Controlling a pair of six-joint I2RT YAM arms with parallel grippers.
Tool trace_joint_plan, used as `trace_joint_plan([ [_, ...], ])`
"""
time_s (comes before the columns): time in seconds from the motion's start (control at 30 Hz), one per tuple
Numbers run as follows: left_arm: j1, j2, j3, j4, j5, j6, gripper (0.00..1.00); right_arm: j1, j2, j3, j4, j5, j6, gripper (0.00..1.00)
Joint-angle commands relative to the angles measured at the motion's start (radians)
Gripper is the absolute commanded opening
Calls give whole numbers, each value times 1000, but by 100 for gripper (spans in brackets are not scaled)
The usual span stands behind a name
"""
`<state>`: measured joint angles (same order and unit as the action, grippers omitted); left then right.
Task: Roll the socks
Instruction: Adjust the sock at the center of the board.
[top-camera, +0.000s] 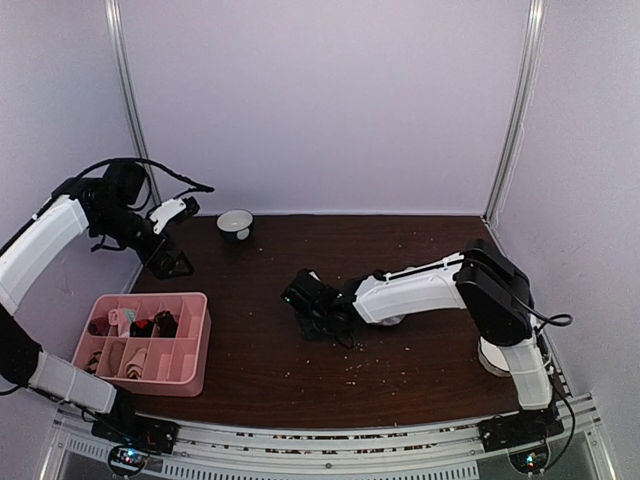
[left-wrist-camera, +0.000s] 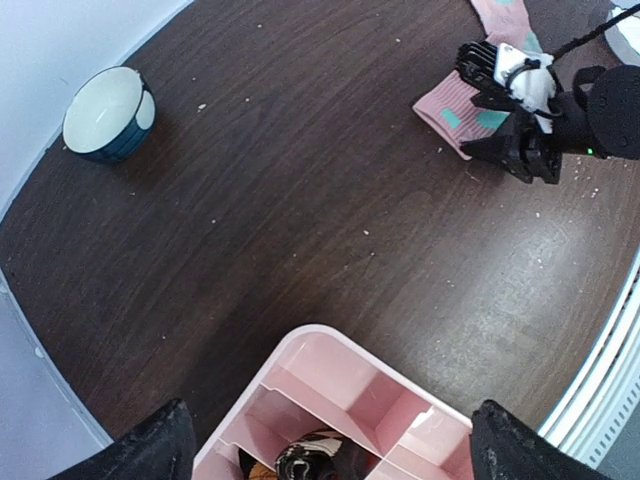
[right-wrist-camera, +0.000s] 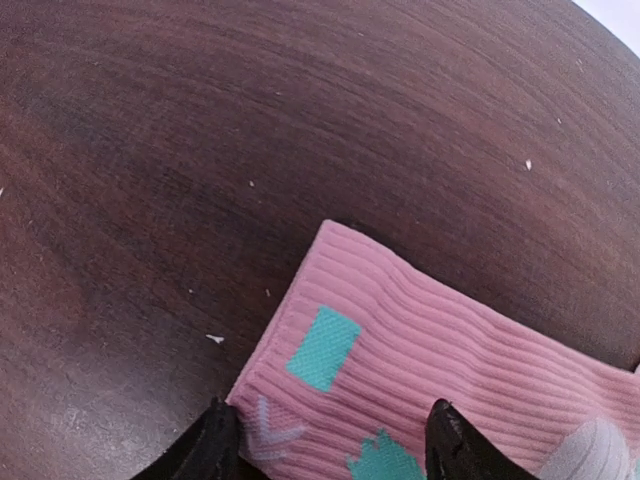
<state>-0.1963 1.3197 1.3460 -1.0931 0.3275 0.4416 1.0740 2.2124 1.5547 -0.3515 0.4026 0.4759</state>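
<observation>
Lying flat near the middle of the table (top-camera: 250, 370), the pink sock (right-wrist-camera: 450, 350) shows its ribbed cuff and mint-green patches in the right wrist view, one cuff corner pointing to about 11 o'clock and the body running off toward 4 o'clock. Whether its mate lies under it cannot be told. The right gripper (right-wrist-camera: 330, 455) is low over the cuff's near edge, its fingertips (right-wrist-camera: 215, 445) set on either side of the fabric; the jaws stand partly apart with the sock flat between them, so nothing looks pinched yet. This reads as the start of a roll: taking hold of the cuff end. The next move probably calls for a firm pinch on that edge, then a turn toward 4 o'clock without dragging the sock across the wood. From the sock, in the top view, the pink tray (top-camera: 200, 340) sits at about 8 o'clock, with some bundles in its compartments, and a small bowl (left-wrist-camera: 105, 115) at about 10 o'clock. The left gripper (left-wrist-camera: 330, 450) hangs above the tray, jaws spread wide and empty.
</observation>
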Motion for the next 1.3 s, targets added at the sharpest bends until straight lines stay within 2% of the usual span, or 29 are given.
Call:
trace_joint_plan([
  [0.0, -29, -16, -45, 1, 74, 26, 98, 4, 33, 33, -27, -74, 8, 55],
  [0.17, -84, -19, -103, 1, 15, 46, 98, 4, 2, -44, 26, -171, -3, 31],
  [0.3, -152, -9, -123, -7, -15, 63, 98, 11, -66, -166, 106, -290, -25, 16],
  [0.53, -228, 51, -111, 2, 14, 77, 98, 65, -251, -461, 210, -376, -75, 0],
  [0.77, -282, 99, -68, -19, 3, 78, 98, 114, -486, -749, 254, -496, -65, 1],
  [0.83, -295, 111, -64, -18, 0, 74, 98, 130, -554, -802, 250, -508, -49, 22],
  [0.87, -299, 118, -60, -19, 1, 71, 98, 130, -597, -817, 240, -496, -34, 27],
  [0.93, -303, 128, -56, -19, 2, 68, 98, 122, -692, -825, 207, -408, -11, 48],
  [0.97, -305, 130, -55, -22, 2, 68, 98, 107, -742, -821, 198, -376, -4, 52],
  [1.13, -306, 125, -53, -39, -18, 66, 98, -89, -873, -782, 132, -291, 101, 53],
  [1.27, -305, 110, -68, -39, -33, 65, 98, -208, -798, -716, -9, -205, 125, 47],
])
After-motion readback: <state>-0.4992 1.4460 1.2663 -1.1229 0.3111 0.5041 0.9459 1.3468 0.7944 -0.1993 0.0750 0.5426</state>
